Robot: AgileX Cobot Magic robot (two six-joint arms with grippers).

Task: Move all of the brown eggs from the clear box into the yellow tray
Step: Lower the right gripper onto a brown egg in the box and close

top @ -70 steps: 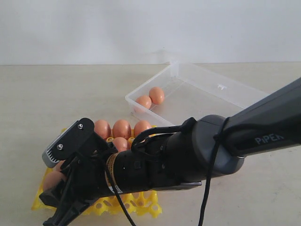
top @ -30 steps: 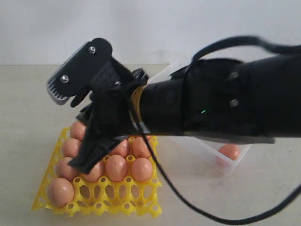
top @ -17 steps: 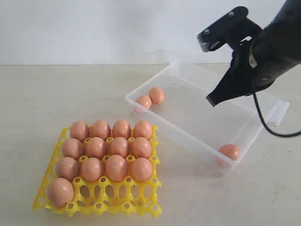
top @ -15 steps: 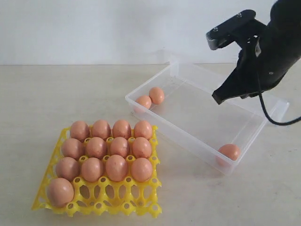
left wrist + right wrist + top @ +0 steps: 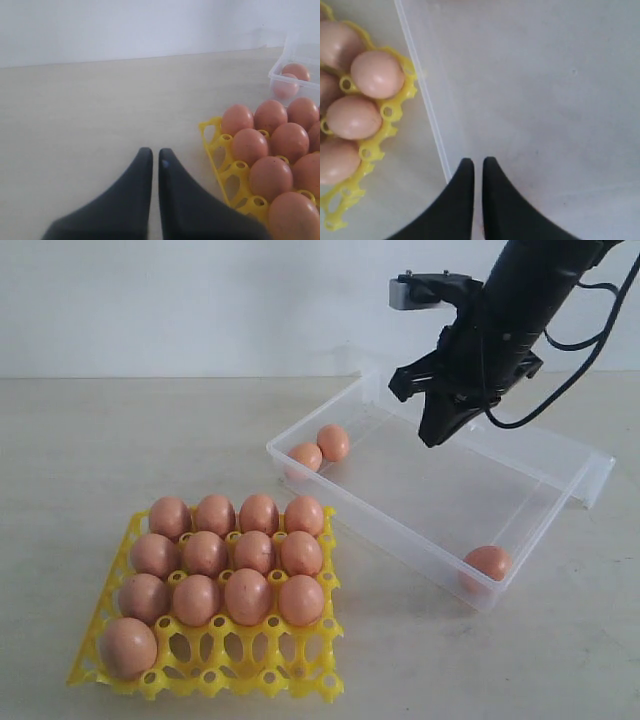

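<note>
— Brown eggs (image 5: 204,553) fill thirteen cups of the yellow tray (image 5: 240,668). Why does the right hand (image 5: 433,438) hang over the clear box (image 5: 380,527)?
— Three eggs lie there: a pair (image 5: 334,442) in its 10 o'clock corner, one egg (image 5: 487,562) at 5 o'clock. The hand is closed and empty; I think it chooses.
— And the left hand (image 5: 151,161)?
— Closed too, holding nothing, well above the desk (image 5: 75,115) near the tray, probably to keep clear.
</note>
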